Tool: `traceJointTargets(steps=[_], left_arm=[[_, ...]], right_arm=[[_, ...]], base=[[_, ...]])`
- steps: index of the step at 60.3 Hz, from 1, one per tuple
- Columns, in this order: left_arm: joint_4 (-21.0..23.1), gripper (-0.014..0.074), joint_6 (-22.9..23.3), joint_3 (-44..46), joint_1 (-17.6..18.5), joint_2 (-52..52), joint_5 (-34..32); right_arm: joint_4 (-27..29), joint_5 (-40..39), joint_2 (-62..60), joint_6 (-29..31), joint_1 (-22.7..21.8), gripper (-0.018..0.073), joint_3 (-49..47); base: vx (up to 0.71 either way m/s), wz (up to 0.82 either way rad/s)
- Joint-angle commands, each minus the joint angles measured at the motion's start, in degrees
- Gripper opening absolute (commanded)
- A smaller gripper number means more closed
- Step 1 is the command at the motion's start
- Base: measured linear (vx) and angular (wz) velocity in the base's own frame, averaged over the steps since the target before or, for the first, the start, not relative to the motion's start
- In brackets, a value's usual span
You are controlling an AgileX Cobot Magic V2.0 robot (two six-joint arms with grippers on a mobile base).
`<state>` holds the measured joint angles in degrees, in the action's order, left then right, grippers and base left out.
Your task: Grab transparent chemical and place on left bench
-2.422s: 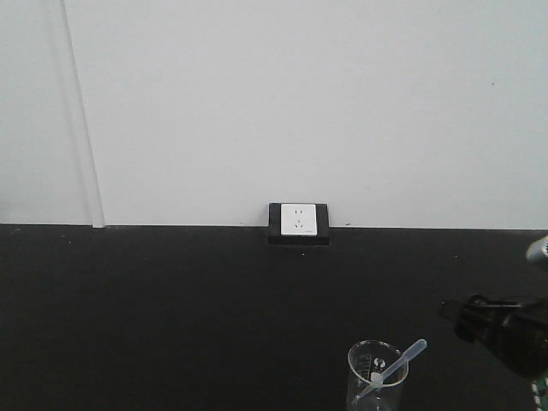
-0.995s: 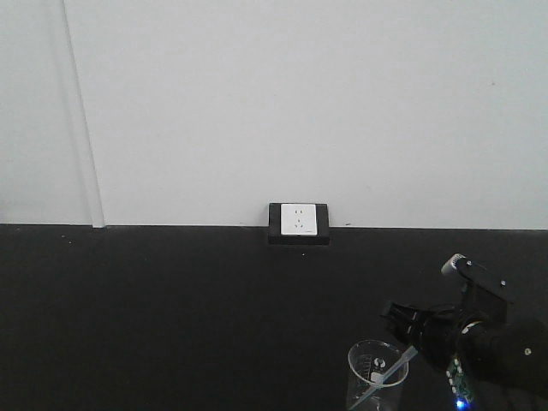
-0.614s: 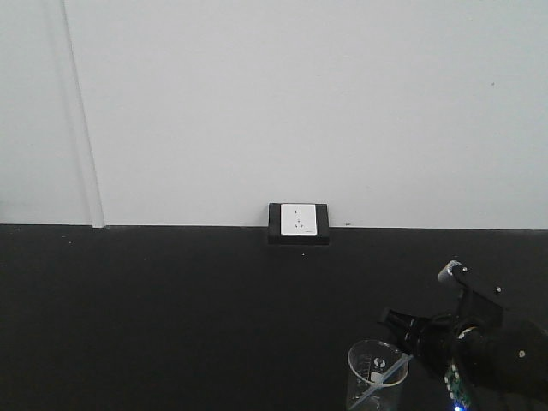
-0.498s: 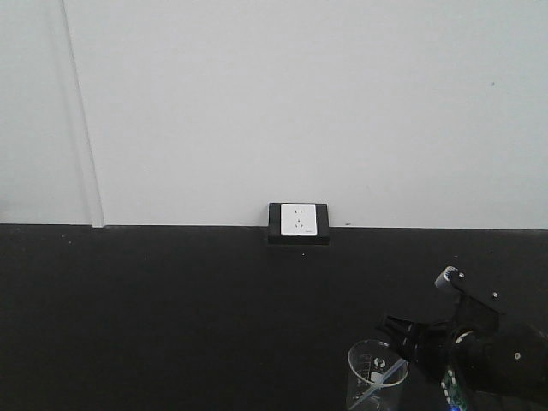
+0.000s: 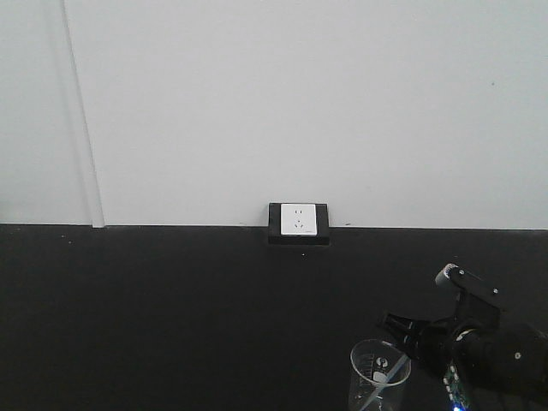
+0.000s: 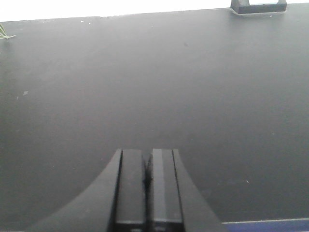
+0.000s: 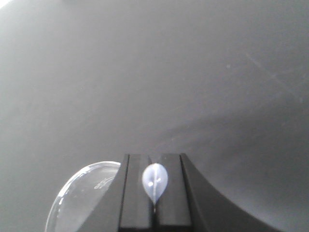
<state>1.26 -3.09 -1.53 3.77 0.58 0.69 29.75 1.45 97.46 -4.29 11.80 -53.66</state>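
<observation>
The transparent chemical is a thin whitish pipette whose stem (image 5: 378,387) leans inside a clear glass beaker (image 5: 379,354) at the bottom right of the front view. Its soft bulb (image 7: 155,179) is pinched flat between the jaws of my right gripper (image 7: 154,158). That right gripper (image 5: 401,330) sits just right of the beaker's rim, shut on the bulb. My left gripper (image 6: 148,152) is shut with nothing in it, well above the bare black counter (image 6: 145,87). The left bench is out of view.
A white wall socket in a black frame (image 5: 298,222) stands at the back of the black counter (image 5: 171,308), against the white wall; the socket (image 6: 258,6) also shows at the left wrist view's top right. The beaker (image 7: 79,195) lies left of my right fingers.
My right gripper came in from the right edge to the beaker and shut on the pipette's bulb, which now hides behind the fingers in the front view. The beaker stays put.
</observation>
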Motion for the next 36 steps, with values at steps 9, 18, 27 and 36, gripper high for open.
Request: traceJointTargets(steps=[9, 18, 27, 36], left_arm=[[0.0, -0.0003, 0.4, -0.9, 0.1, 1.1, -4.5], [0.0, -0.0003, 0.4, -0.9, 0.1, 1.1, -4.5], [0.0, -0.0003, 0.4, -0.9, 0.1, 1.1, -4.5], [0.0, -0.0003, 0.4, -0.9, 0.1, 1.1, -4.5]], right_arm=[[-0.1, -5.6, -7.7, 9.5, 0.0, -0.0004, -1.8], [-0.1, -4.0, -14.9, 19.5, 0.0, -0.0003, -1.8], [-0.1, 0.2, -24.0, 27.3, 0.0, -0.0003, -1.6], [-0.1, 0.6, -35.5, 31.0, 0.0, -0.0003, 2.2]], base=[[0.0, 0.0], [0.0, 0.0], [0.0, 0.0], [0.0, 0.0]])
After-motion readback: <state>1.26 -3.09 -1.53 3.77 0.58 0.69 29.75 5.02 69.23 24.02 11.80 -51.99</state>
